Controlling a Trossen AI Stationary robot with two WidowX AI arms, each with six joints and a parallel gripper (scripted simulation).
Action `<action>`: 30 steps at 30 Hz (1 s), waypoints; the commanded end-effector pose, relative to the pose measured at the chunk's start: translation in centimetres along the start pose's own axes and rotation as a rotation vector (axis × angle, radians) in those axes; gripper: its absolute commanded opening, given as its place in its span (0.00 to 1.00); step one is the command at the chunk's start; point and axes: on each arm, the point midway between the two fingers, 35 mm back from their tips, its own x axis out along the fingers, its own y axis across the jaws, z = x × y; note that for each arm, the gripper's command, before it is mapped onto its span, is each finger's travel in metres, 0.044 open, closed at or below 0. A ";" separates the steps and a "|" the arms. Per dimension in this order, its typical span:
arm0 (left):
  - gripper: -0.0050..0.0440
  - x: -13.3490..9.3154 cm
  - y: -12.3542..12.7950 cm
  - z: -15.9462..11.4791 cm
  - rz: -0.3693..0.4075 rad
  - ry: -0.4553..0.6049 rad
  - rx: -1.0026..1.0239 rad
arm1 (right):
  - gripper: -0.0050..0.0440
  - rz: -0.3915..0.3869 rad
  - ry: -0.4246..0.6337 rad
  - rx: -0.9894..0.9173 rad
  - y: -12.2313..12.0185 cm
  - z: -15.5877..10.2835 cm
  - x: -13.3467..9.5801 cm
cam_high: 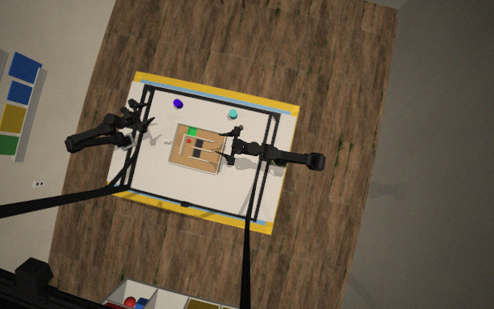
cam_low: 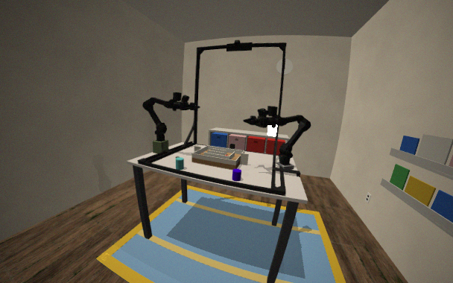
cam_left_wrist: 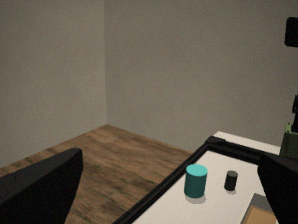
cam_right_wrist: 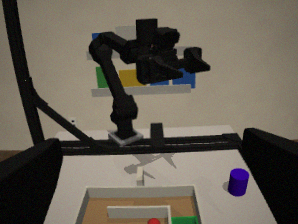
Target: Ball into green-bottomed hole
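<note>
The wooden maze board (cam_high: 197,148) lies in the middle of the white table; it also shows in the exterior view (cam_low: 217,156). The red ball (cam_high: 188,141) rests on the board just beside the green hole (cam_high: 192,131), apart from the two black holes (cam_high: 197,148). My left gripper (cam_high: 143,113) is open and empty, high above the table's edge. My right gripper (cam_high: 220,143) is open and empty, high above the board's other end.
A purple cylinder (cam_high: 177,103) and a teal cylinder (cam_high: 232,114) stand on the table beside the board. A small dark cylinder (cam_left_wrist: 230,180) stands near the teal one (cam_left_wrist: 196,180). A black frame (cam_high: 260,163) runs around the table and rises overhead.
</note>
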 end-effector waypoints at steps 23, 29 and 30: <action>0.92 1.2 -10.0 -15.7 -0.355 1.095 0.320 | 0.92 0.001 1.137 0.057 3.3 -20.2 5.4; 0.92 -1.1 -11.4 -17.9 -0.434 1.339 0.421 | 0.92 -0.024 1.381 0.047 3.9 -23.9 4.2; 0.92 -1.5 -11.6 -18.1 -0.446 1.373 0.436 | 0.92 -0.029 1.417 0.045 4.0 -24.4 4.0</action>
